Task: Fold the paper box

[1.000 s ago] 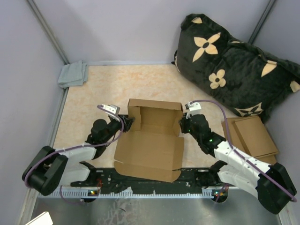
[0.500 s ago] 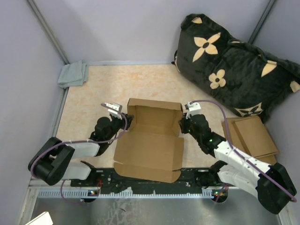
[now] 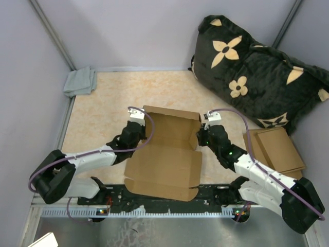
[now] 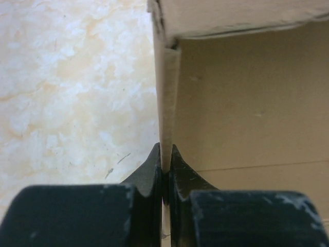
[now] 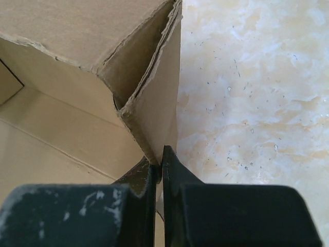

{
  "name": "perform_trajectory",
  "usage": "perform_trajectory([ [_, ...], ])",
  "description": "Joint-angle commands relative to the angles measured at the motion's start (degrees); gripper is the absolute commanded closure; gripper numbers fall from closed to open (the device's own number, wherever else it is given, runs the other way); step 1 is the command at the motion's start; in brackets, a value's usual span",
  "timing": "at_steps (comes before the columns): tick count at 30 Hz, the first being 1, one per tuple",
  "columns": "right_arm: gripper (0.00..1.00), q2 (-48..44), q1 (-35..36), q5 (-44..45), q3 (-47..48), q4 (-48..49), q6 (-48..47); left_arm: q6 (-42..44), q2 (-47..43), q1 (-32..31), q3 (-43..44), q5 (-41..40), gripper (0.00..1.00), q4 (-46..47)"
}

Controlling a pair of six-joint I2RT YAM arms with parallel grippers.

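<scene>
Left hand [image 4: 165, 157] now on paper box [image 3: 167, 160]

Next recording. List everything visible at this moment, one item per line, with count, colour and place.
paper box: one, plain brown, table centre between the arms; far and side walls raised, near flap flat
flat cardboard pieces: one stack, brown, table's right side, near the cushion
cushion: one, black with tan flowers, far right corner
cloth: one, grey, far left corner
white item: one, near left corner of the overhead view, mostly cut off
table: one, beige marbled top
left gripper: one, black, shut on the paper box's left wall
right gripper: one, black, shut on its right wall
</scene>
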Motion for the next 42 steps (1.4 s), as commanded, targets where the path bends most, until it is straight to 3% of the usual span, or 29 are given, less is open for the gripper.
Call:
perform_trajectory([
  [1, 1.0, 0.27, 0.38, 0.76, 4.35, 0.14, 2.36, -0.38, 3.78, -4.99, 4.04, -15.96, 0.97, -9.15],
  [6, 1.0, 1.4, 0.38, 1.97, 6.12, -1.28, 3.62, 1.25, 8.8, -10.88, 6.83, -27.13, 1.0, -12.2],
  [12, 1.0, 4.24, 0.26, 4.11, 9.06, -3.98, 4.78, -3.73, 13.11, -14.66, 10.8, -35.44, 1.0, -20.32],
  [15, 0.98, 4.87, 0.28, 4.65, 9.83, -4.5, 5.18, -5.62, 10.12, -14.78, 8.89, -31.88, 1.0, -18.88],
  [21, 0.76, 4.09, 0.3, 1.67, 7.51, -1.07, 3.31, -4.62, 0.39, -14.78, 3.06, -24.67, 1.0, -12.58],
  [24, 0.71, 4.85, 0.31, 0.03, 6.1, 1.45, 2.96, -4.0, -1.83, -14.8, 2.38, -21.04, 1.0, -11.83],
  [27, 0.69, 6.75, 0.4, -2.56, 5.3, 4.65, 2.08, -2.22, -3.32, -14.79, 1.25, -15.85, 1.0, -8.98],
  [36, 0.67, 13.4, 0.28, -4.62, 7.08, 7.08, 0.07, -0.58, -6.42, -15.2, 0.12, -10.76, 1.0, -7.91],
  [40, 0.7, 16.21, 0.31, -3.82, 8.19, 6.79, 0.01, 1.68, -8.4, -15.31, 0.14, -8.26, 1.0, -8.06],
  [42, 0.76, 17.72, 0.37, -3.14, 9.01, 6.12, 0.32, 2.01, -8.71, -15.33, 0.48, -8.16, 1.0, -8.68],
])
